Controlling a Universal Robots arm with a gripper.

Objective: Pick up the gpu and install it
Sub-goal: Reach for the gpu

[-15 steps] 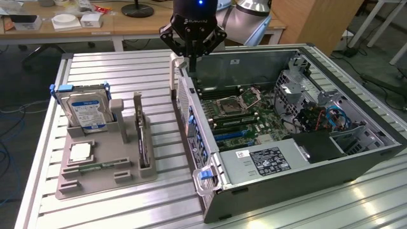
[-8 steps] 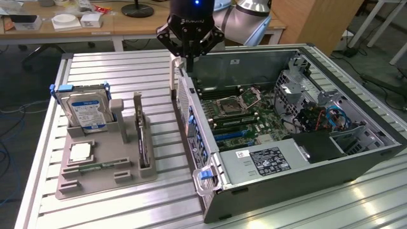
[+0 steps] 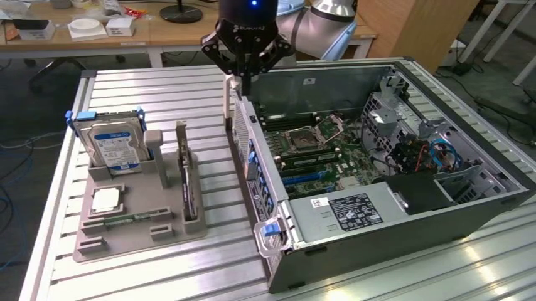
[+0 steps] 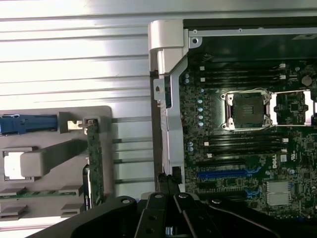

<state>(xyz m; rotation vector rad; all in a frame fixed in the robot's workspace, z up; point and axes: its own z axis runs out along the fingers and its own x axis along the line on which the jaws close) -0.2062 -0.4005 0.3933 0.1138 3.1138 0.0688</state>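
On a ribbed aluminium table (image 3: 150, 100), in a workshop with wooden desks (image 3: 167, 31) behind and loose cables on the floor, sit a grey parts tray (image 3: 134, 241) and an open computer case (image 3: 469, 213). The tray lies toward the exterior view's left and the case toward its right, with bare table slats between them. The gpu (image 3: 186, 182) stands on edge in a slot on the tray's side nearest the case, a thin dark strip, untouched. Beside it, farther from the case, a hard drive (image 3: 113, 147) with a blue-and-white label stands upright. A small silver chip (image 3: 107, 199) lies flat and a green memory stick (image 3: 125, 220) stands on edge in the tray. Inside the case the motherboard (image 3: 310, 144) is exposed, with a labelled power supply (image 3: 348, 210) nearer the camera. The black gripper (image 3: 242, 84) hangs above the case's perforated wall (image 3: 245, 147), its claw pinched together and holding nothing. That wall stands right below the claw, and the gpu is well apart from the claw.
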